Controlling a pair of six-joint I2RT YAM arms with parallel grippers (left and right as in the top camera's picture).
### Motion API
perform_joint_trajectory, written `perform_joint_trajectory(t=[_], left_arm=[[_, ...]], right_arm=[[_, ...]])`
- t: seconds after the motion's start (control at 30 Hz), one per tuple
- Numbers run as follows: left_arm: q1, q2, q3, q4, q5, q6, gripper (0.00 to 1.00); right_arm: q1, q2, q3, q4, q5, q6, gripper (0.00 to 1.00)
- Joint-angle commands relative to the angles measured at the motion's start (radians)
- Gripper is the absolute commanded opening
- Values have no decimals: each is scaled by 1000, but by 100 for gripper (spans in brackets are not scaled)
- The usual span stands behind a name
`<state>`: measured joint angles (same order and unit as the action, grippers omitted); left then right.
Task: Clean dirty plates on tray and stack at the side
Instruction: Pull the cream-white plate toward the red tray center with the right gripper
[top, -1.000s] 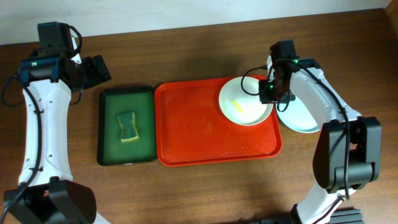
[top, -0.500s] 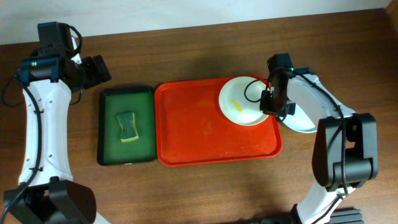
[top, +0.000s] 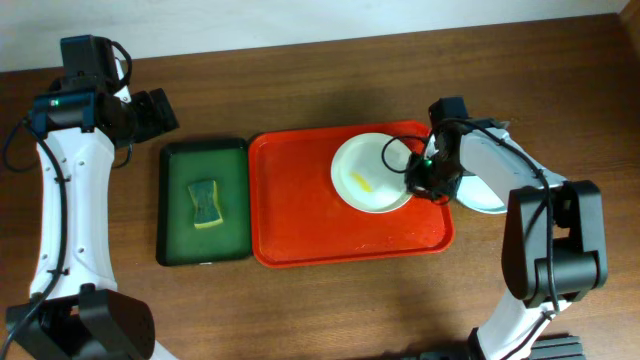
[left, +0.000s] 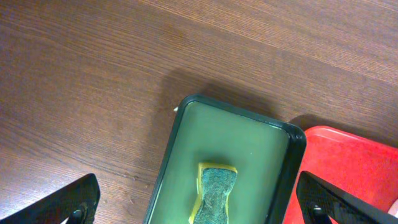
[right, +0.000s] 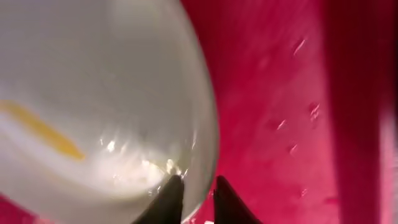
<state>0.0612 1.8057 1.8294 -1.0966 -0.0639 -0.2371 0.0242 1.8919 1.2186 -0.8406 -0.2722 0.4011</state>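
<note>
Overhead view: a red tray (top: 300, 220) lies mid-table with a cream-white plate (top: 365, 165) in its upper right part, a yellow smear (top: 362, 181) on the plate. The right gripper (top: 415, 180) pinches the plate's right rim. A second pale plate (top: 487, 195) sits on the table just beside the tray's right edge. A dark green tray (top: 235, 200) holding a sponge (top: 204, 203) lies left of the red tray; the left gripper (top: 160, 110) hovers above it, spread wide. Left wrist view: both fingers (left: 68, 202) are far apart over the sponge (left: 216, 190) in its tray (left: 283, 168). Right wrist view: two dark fingertips (right: 171, 193) clamp the plate's (right: 93, 74) rim above the wet red tray (right: 280, 93).
</note>
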Motion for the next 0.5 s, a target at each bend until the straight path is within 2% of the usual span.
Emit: perform_joint_trajectory(t=[0.0, 0.1, 0.17, 0.23, 0.37, 0.47], left_arm=[[0, -7, 8, 2, -4, -5, 99], [0, -7, 8, 2, -4, -5, 99], [0, -7, 8, 2, -4, -5, 99], [1, -7, 8, 2, -4, -5, 99], [0, -7, 8, 2, -4, -5, 99], [1, -7, 8, 2, -4, -5, 99]], right_arm=[[35, 13, -8, -24, -69, 2, 29], [30, 12, 43, -25, -68, -60, 32], [13, 11, 158, -92, -51, -102, 38], [4, 11, 227, -108, -17, -205, 43], [3, 16, 192, 3, 165, -325, 44], [3, 22, 142, 110, 172, -415, 44]])
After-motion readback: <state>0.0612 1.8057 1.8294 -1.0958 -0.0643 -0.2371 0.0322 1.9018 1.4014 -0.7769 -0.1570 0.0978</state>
